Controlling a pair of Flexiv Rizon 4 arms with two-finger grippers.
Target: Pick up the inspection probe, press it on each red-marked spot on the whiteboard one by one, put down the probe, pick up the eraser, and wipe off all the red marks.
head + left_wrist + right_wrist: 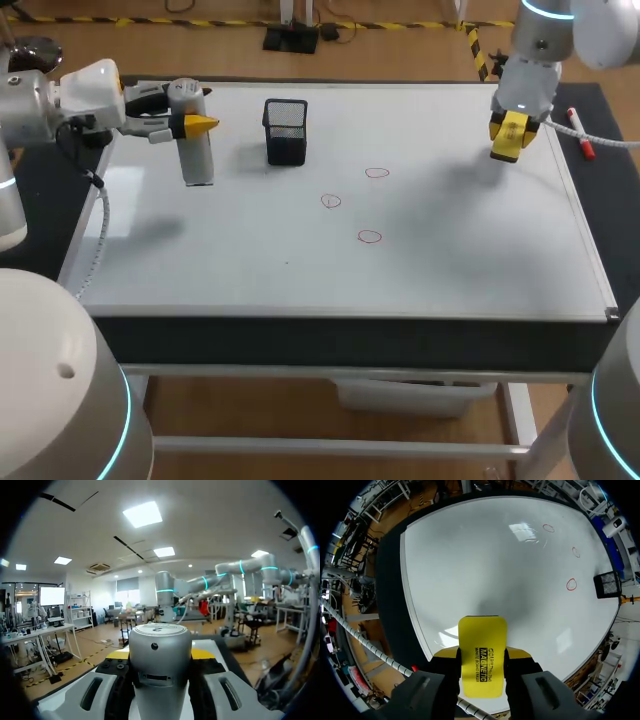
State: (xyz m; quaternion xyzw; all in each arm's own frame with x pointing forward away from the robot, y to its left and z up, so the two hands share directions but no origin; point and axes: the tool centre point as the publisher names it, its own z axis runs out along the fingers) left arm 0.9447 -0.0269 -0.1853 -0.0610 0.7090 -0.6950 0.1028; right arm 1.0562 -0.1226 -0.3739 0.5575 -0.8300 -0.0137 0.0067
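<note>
Yellow eraser [482, 640]: it is held above the whiteboard [450, 260], near the far right corner, clear of the surface.
Right gripper [481, 659]: it is closed on the eraser, with one finger against each long side.
Grey probe [195, 150]: the inspection probe is held upright near the far left corner of the whiteboard. It cannot be told whether its lower end touches the surface.
Left gripper [195, 125]: it is clamped on the upper part of the probe, with a yellow tip on each side.
Red marks: three small rings are drawn near the middle of the whiteboard, one towards the far edge [376, 173], one beside it [331, 201] and one nearer the front edge [370, 237]. None is wiped.
Black mesh holder [286, 130]: it stands near the far edge, between the probe and the marks.
Step in hand: the eraser is judged to be picked up and the wiping stage about to begin. The probe is not yet put down.
Next move: the eraser is to be carried from the far right corner to the nearest ring, lowered flat and pressed. The probe is to be kept well apart from the marks or released.
Writing: black print is seen on the face of the eraser and is not reproduced here. No other legible writing is found on the whiteboard.
</note>
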